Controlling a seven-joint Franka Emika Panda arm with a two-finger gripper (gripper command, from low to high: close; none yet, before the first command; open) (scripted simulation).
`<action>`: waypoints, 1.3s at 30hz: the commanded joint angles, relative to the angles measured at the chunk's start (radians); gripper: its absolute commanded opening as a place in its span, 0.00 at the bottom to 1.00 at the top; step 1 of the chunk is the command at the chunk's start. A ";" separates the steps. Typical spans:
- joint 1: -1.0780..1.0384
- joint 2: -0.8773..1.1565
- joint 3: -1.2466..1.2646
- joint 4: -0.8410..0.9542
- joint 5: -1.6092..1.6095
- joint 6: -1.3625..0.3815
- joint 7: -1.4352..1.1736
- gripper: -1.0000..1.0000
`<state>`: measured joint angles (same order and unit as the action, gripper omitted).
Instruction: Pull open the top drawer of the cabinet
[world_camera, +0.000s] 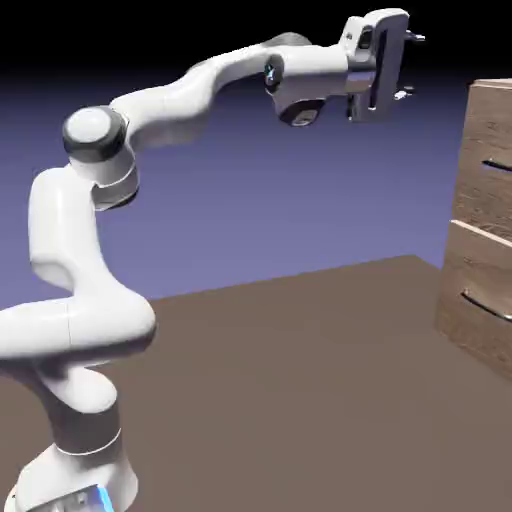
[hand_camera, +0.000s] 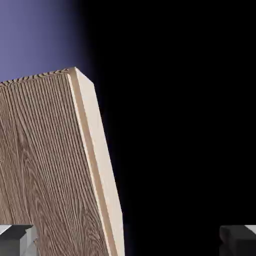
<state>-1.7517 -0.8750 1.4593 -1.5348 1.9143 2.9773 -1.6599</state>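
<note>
Left of cabinet (world_camera: 487, 210) and above its top edge, you see gripper (world_camera: 409, 66) hanging in open air, fingers pointing toward cabinet, jaws spread wide, nothing between them. Top drawer (world_camera: 490, 165) sits at cabinet's upper front, looks closed flush, though frame edge cuts it, so not certain. Bar handle (world_camera: 497, 166) thin and dark, well clear of fingertips. Lower drawer (world_camera: 482, 295) beneath it. Table (world_camera: 300, 400) under cabinet. Hand view: wood-grain cabinet (hand_camera: 45, 170) fills left part, both grey fingertips (hand_camera: 17, 239) far apart at bottom edge.
</note>
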 joint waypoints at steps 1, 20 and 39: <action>-0.032 -0.006 0.026 0.023 0.035 -0.001 -0.044 0.50; -0.639 -0.111 0.529 0.462 0.694 -0.022 -0.870 0.50; -0.027 0.384 -0.133 0.591 0.550 0.009 -0.710 0.50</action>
<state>-1.7792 -0.4906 1.3264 -0.9437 2.4639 2.9862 -2.3698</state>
